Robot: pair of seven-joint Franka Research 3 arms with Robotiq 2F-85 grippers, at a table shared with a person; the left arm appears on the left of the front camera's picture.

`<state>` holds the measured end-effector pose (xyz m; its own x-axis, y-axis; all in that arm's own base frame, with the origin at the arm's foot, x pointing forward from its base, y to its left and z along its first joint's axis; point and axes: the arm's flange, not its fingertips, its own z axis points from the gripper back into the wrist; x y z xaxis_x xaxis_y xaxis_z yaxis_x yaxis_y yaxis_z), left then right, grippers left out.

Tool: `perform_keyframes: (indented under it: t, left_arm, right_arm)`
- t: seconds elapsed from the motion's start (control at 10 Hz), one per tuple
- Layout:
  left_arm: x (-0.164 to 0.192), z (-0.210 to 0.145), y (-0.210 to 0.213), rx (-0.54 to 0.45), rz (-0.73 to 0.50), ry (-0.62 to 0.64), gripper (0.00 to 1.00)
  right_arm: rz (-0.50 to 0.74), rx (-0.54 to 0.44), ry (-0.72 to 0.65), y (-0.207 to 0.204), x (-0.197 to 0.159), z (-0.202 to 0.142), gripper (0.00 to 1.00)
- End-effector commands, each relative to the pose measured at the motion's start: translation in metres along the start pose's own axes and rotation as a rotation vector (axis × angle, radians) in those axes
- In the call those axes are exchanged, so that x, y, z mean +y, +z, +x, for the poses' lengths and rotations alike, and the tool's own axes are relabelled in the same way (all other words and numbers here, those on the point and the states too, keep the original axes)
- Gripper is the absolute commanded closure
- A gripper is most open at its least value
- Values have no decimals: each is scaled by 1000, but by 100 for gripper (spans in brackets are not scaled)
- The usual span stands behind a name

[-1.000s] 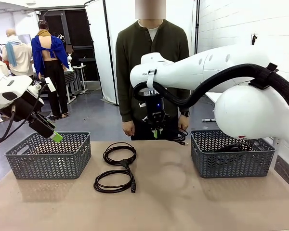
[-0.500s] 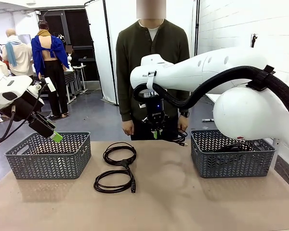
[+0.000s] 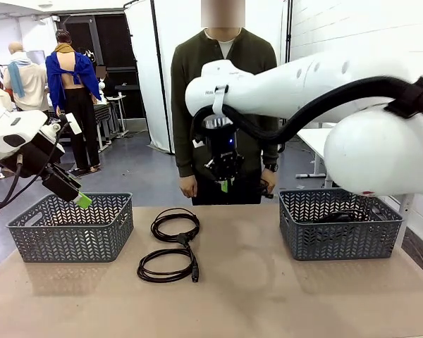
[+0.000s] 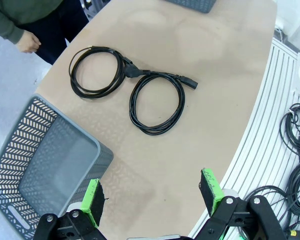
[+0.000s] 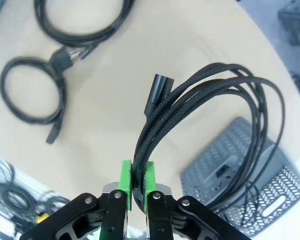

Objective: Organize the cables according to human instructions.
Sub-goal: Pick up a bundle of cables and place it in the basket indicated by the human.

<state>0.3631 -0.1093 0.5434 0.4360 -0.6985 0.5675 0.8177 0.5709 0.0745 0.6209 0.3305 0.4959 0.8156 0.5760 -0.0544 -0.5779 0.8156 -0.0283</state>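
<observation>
My right gripper (image 3: 224, 185) hangs above the far middle of the table, shut on a coiled black cable (image 5: 215, 107) whose loops and plug dangle from the green pads (image 5: 125, 181); that cable (image 3: 264, 189) droops to the gripper's right. Two more coiled cables (image 3: 175, 225) (image 3: 167, 265) lie side by side at the table's centre left, also seen as cables (image 4: 97, 70) (image 4: 157, 105) from the left wrist. Another cable (image 3: 338, 215) lies in the right basket. My left gripper (image 3: 74, 195) (image 4: 151, 195) hovers open above the left basket. The human (image 3: 222, 84) stands at the far side, arms down.
A grey mesh basket (image 3: 70, 229) stands at the left, another (image 3: 359, 236) at the right. Spare cables (image 4: 295, 150) lie on a white slatted surface beyond the table's edge. The person's hand (image 4: 27, 42) hangs near the far edge.
My right arm has risen a little and shifted slightly left, carrying the held cable higher. The left arm and the cables on the table have not moved.
</observation>
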Motion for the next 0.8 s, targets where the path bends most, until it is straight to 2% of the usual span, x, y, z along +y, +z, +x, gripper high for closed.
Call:
perform_keyframes:
  t: [0.0,0.4,0.7]
  left_arm:
    - [2,-1,0,-5,-8,0,0]
    - [2,-1,0,-5,-8,0,0]
    - [2,-1,0,-5,-8,0,0]
  right_arm:
    - [-22,5,154,12,-8,-39,100]
    - [-15,-57,347,36,-37,-100,100]
    - [-30,-79,335,46,-62,-148,100]
